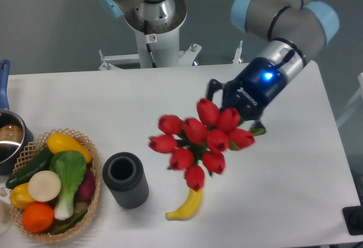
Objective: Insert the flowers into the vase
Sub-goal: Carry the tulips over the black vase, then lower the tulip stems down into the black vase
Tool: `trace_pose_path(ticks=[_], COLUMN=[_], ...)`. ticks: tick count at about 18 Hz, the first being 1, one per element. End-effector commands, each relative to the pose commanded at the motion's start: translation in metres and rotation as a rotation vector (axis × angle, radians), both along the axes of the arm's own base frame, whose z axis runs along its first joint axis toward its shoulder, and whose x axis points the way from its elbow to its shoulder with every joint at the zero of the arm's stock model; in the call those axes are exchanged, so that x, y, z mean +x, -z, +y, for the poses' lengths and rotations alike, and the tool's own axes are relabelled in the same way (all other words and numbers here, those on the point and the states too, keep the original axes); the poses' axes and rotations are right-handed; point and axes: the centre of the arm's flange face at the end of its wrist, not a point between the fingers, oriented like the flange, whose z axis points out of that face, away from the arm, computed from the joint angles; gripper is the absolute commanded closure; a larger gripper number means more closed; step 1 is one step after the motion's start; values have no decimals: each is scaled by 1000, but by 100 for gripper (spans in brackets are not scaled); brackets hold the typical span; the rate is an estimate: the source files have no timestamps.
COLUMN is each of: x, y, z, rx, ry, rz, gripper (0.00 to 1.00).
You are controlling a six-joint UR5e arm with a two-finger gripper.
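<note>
The flowers (198,140) are a bunch of red tulip buds held in the air over the middle of the table, buds pointing toward the camera and slightly blurred. Their stems are hidden behind the buds. My gripper (238,112) is right behind the bunch at its upper right and is shut on the flowers' stems; its fingers are mostly covered by the buds. The vase (125,180) is a short dark grey ribbed cylinder with a round hollow centre, standing upright on the table to the lower left of the bunch, apart from it.
A yellow banana (186,205) lies on the table just below the bunch, right of the vase. A wicker basket (93,188) of vegetables stands left of the vase. A pot with a blue handle (5,134) is at the left edge. The arm's base (153,15) stands at the back.
</note>
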Motion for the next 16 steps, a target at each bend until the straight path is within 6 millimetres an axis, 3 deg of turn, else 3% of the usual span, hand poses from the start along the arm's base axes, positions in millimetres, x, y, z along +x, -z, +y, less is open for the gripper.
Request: trace_pose_path(ticks=[3,10,16], x=[11,32,47], y=[3,24,43], z=[16,78,93], rx=[16,16,17], ry=[36,138,168], rz=[-6,-12,-21], gripper=[97,96,96])
